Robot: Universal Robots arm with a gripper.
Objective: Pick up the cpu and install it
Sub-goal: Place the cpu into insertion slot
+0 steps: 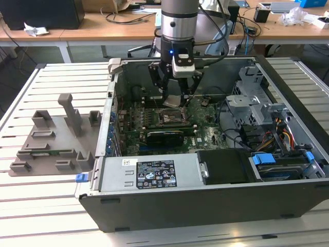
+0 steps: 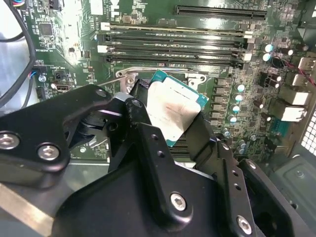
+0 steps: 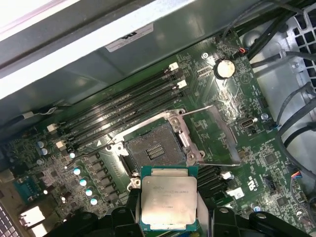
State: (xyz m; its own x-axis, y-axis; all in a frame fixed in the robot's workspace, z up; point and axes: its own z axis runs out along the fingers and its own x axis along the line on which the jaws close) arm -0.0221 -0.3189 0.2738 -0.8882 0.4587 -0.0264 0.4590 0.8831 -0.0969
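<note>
- The cpu (image 2: pixel 173 111) is up in the air inside the open computer case (image 1: pixel 205 206), pinched in the gripper (image 2: pixel 170 116). Its silvery top faces up and a thin green rim runs around it.
- The gripper's black jaws are clamped on two opposite edges of the chip. In the second wrist view the chip sits at a tilt between them.
- In the exterior view the cpu (image 1: pixel 174 101) hangs just above the socket (image 1: pixel 172 116), apart from it and not seated.
- In the first wrist view the cpu (image 3: pixel 168 197) lies close beside the socket (image 3: pixel 155 145). The socket's dark square bed is bare and its metal load plate (image 3: pixel 212 133) is swung open to one side.
- The socket sits on a green motherboard (image 3: pixel 256 148), with a bank of long black memory slots (image 3: pixel 123 108) running alongside it.
- The arm comes straight down into the case from above, with the gripper (image 1: pixel 175 98) at its tip over the middle of the board.
- Outside the case, on the exterior view's left, a grey plastic tray (image 1: pixel 51 139) with raised blocks lies on the slatted white table (image 1: pixel 51 216), well apart from the gripper.
</note>
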